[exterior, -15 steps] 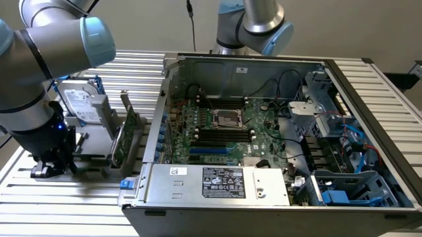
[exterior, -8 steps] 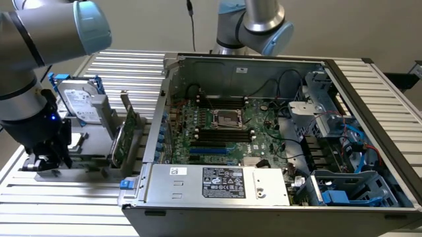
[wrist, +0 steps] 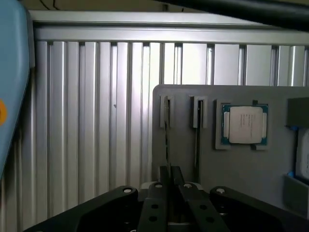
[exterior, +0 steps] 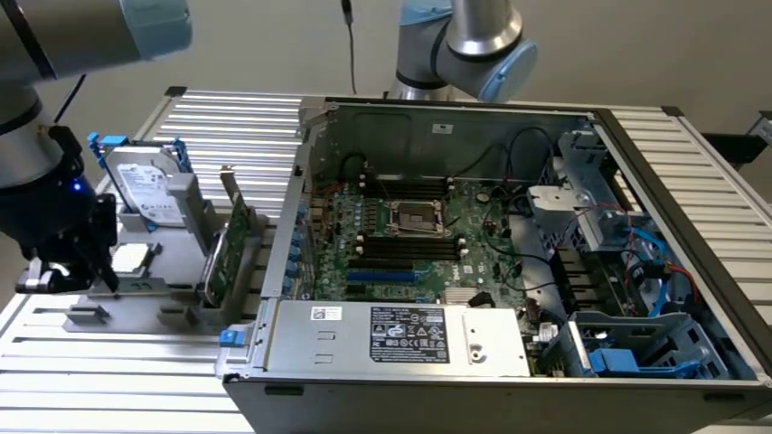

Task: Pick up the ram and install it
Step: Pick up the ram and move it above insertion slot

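The ram (wrist: 167, 140) shows edge-on in the wrist view as a thin dark strip held just above a narrow groove of the grey holder plate (wrist: 241, 169). My gripper (wrist: 169, 193) has its black fingers drawn together around the near end of the strip, shut on it. In the exterior view the gripper (exterior: 90, 271) hangs low over the holder plate (exterior: 133, 316) at the exterior view's left, outside the open computer case (exterior: 675, 226). The motherboard (exterior: 410, 235) lies inside the case with long black slots (exterior: 410, 246) near its middle.
On the holder stand a hard drive (exterior: 145, 185), a green expansion card (exterior: 230, 249) and a processor chip (wrist: 244, 124). A second groove (wrist: 198, 135) runs beside the ram. Another arm (exterior: 471, 45) stands behind the case. The table (exterior: 241, 127) is ribbed metal.
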